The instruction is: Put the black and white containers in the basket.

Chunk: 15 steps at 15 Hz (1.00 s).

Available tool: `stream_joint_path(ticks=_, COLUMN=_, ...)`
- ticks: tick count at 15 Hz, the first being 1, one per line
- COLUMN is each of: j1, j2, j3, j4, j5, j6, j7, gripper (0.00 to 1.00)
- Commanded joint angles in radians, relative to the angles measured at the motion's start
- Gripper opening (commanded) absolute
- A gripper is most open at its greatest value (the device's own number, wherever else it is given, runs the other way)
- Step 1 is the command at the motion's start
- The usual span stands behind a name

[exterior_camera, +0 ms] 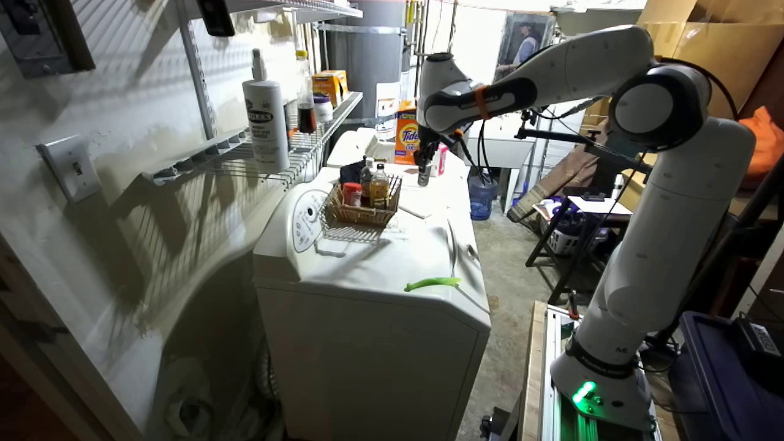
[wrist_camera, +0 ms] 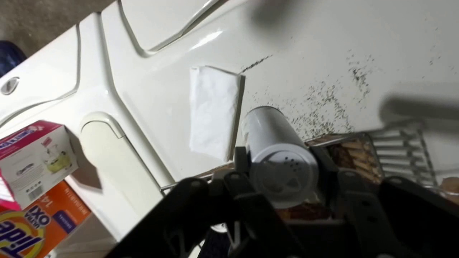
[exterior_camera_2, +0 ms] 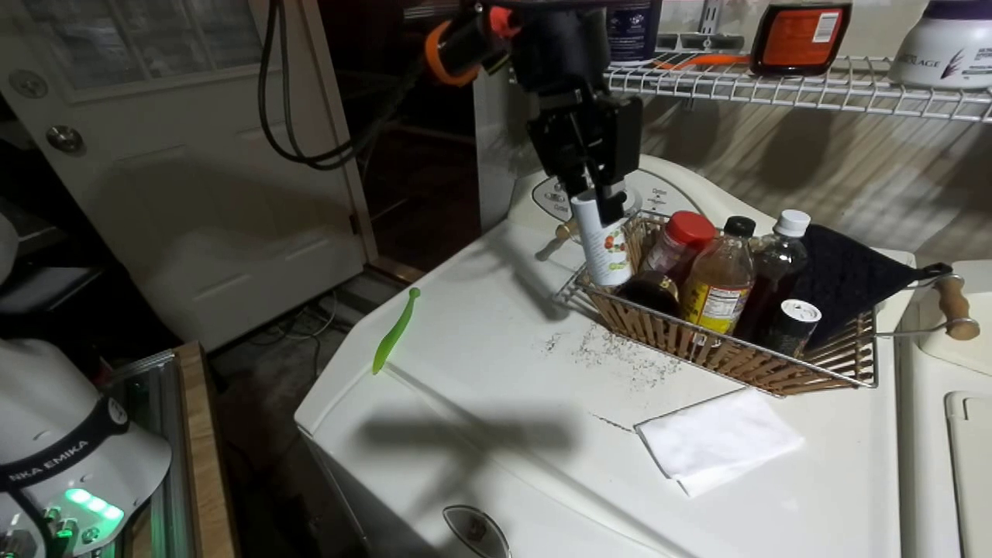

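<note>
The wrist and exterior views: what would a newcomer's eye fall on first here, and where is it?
Most likely the white shaker clamped in the black gripper, near the basket crowded with bottles. After that, perhaps the dark specks strewn beside the basket on the appliance, plain in the wrist view. The bright green strip near the appliance's edge also stands out in both exterior views.
</note>
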<state>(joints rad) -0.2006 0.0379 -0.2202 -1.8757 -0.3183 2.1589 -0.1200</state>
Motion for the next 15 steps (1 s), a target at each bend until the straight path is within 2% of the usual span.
stream_joint_path(ticks=1, j1=-0.008, j2=0.005, j3=0.000, j4=0.004, j5=0.001, j6=0.026, j7=-0.003, gripper=0.45)
stream_joint_path(ticks=5, j1=-0.010, j2=0.012, j3=-0.001, j4=0.004, j5=0.001, j6=0.046, j7=-0.003, gripper=0.45)
stream_joint_path(ticks=6, j1=-0.010, j2=0.012, j3=-0.001, j4=0.004, j5=0.001, j6=0.046, j7=-0.003, gripper=0.20)
stream_joint_path(ticks=10, j1=-0.031, j2=0.073, j3=-0.015, j4=0.081, j5=0.085, j6=0.065, j7=-0.026, gripper=0.20)
stream_joint_path(ticks=15, j1=-0.099, j2=0.190, j3=-0.030, j4=0.219, j5=0.277, j6=0.125, j7=-0.120, gripper=0.20)
